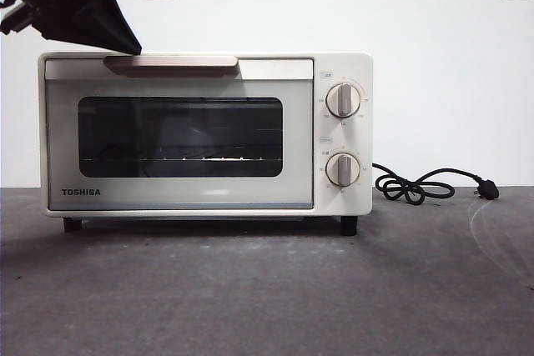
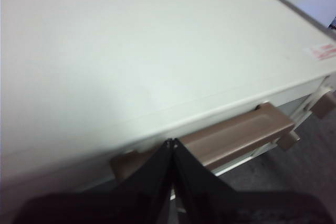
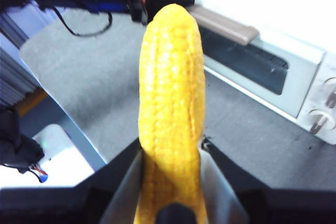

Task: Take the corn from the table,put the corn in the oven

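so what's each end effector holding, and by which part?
Right end effector grips the corn near one end. Left end effector is shut, holding nothing, above the oven handle.

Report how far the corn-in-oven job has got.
Done: the glossy yellow corn cob is off the table, clamped in the right end effector. In hand: the left end effector, jaws together, sits at the tan bar handle of the cream-white toaster oven. Left: the door looks shut; open it and put the corn inside.

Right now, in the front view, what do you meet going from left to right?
Left gripper at the top-left corner, jaws shut → oven's bar handle → dark glass door → two knobs → black cord → its plug on the table.
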